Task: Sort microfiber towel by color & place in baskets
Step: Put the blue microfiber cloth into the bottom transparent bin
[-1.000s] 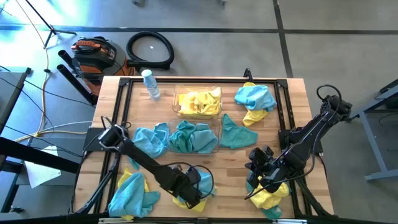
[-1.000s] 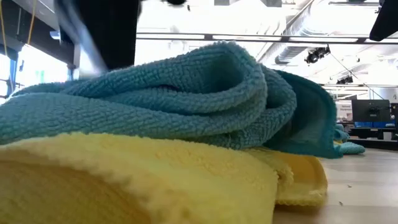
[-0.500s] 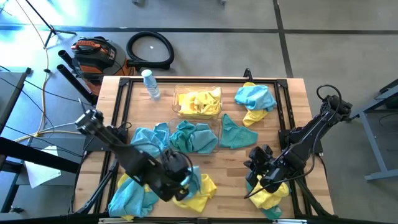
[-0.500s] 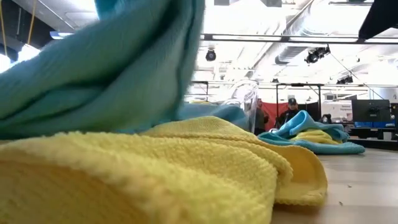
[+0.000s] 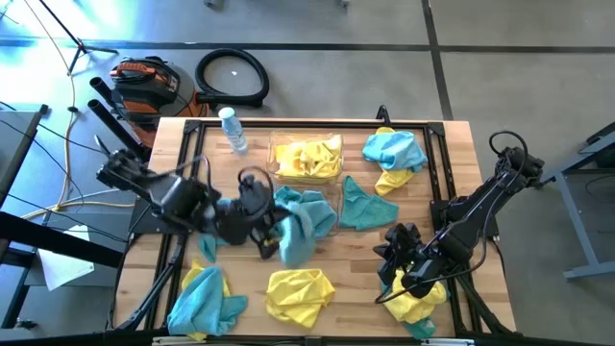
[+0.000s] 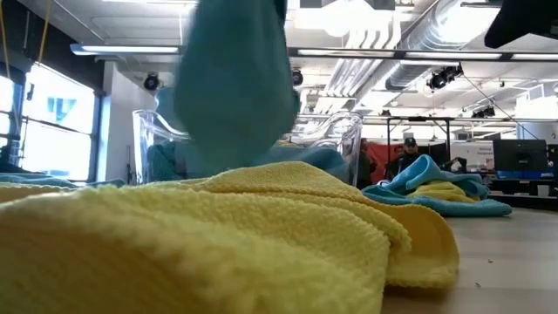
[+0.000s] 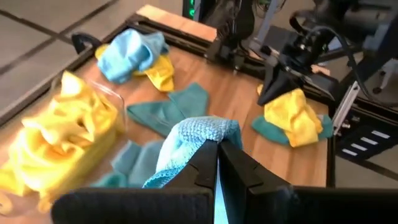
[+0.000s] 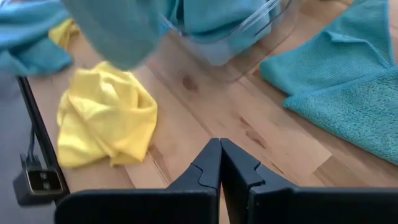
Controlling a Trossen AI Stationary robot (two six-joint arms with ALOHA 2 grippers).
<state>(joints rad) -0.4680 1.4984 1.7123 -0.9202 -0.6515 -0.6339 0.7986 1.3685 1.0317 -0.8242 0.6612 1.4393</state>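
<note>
Crowding the baskets (image 5: 332, 205) — loose towels (image 5: 365, 207)

2 dark jointed arms, black tapered fingers (image 7: 233, 168), black cables

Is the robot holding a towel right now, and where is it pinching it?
Yes. The left gripper pinches a teal towel by a bunched top fold; the rest hangs down. The right gripper is shut and holds nothing.

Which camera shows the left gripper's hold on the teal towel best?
The left wrist view: the left gripper is shut on the teal towel. The high view shows it hanging beside the basket of teal cloths; the low and right wrist views show only a blurred teal shape.
</note>
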